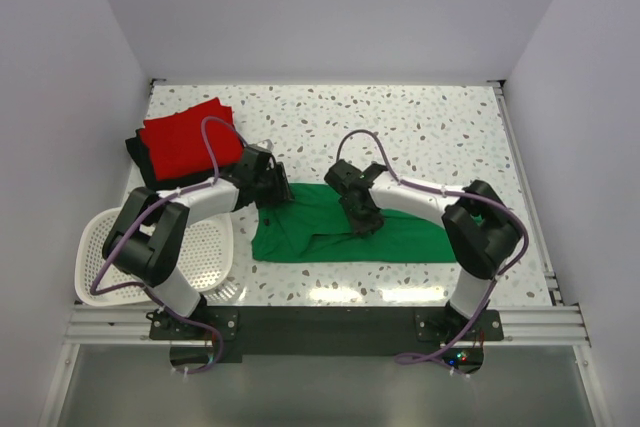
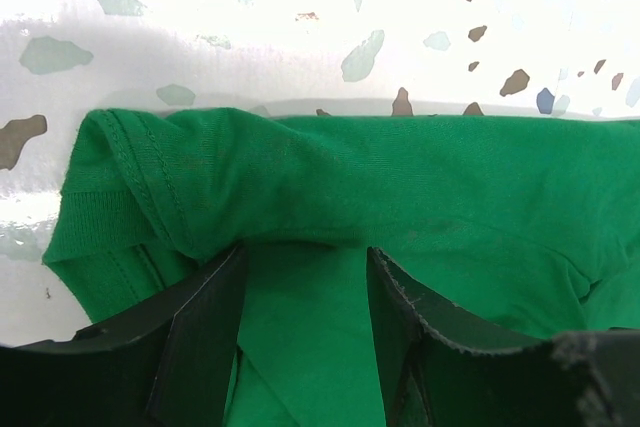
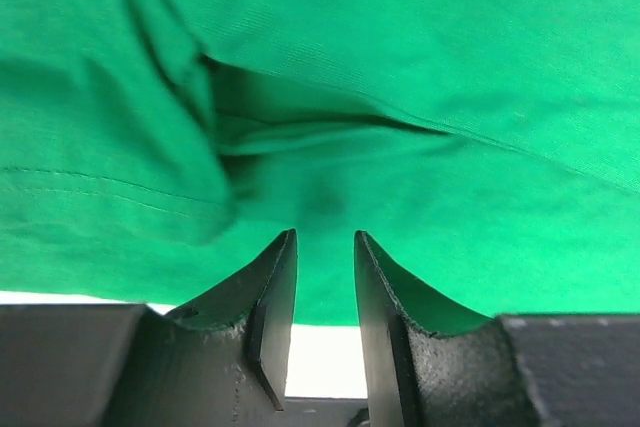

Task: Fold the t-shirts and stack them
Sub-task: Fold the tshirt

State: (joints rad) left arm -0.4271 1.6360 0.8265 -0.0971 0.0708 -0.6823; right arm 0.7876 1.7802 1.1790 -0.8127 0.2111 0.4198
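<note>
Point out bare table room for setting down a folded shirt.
Free: the far half of the table, right of the red shirt and beyond the green shirt; a narrow near strip before it. Crowded: the left, with that stack and the basket.

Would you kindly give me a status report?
Left end effector and right end effector open, at green t-shirt. Red t-shirt stacked on black t-shirt, far left. Basket clear of work.

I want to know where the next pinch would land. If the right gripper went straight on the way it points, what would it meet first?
The green t-shirt. The right gripper, jaws slightly apart, aims at a dark crease in the cloth just ahead. How near it is remains unclear.
</note>
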